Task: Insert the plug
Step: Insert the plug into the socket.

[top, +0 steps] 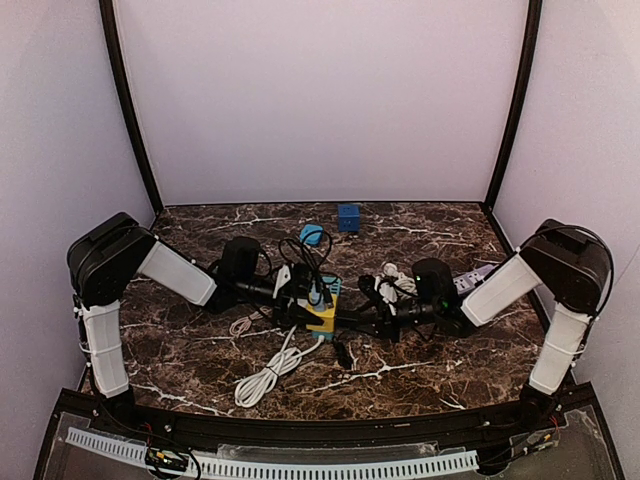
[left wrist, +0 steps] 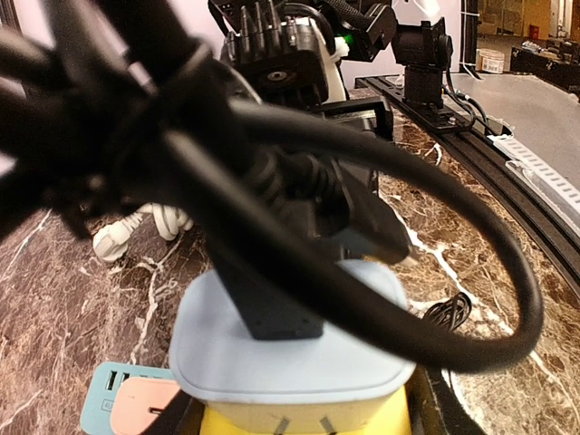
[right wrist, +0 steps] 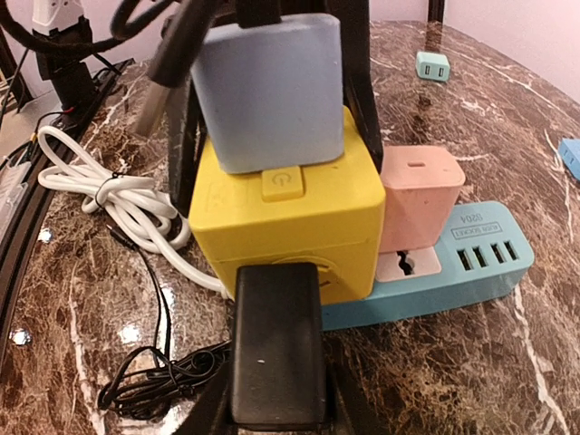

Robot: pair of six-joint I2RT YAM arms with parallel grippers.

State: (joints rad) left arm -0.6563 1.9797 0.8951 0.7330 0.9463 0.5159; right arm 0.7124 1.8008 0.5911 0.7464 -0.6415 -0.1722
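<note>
Soft, even indoor light; glossy stone glare, and one wrist view is badly blurred.
The top view is evenly lit, with white glints on the marble table. In the left wrist view the near black cable smears out of focus. The right wrist view shows the yellow socket cube and black plug sharply, with a softer backdrop.

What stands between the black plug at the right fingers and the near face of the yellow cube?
Nothing visible does. The black plug sits right at the near face of the yellow cube. The pink charger stands beside the cube on the teal strip, and the white cable lies off to the other side.
</note>
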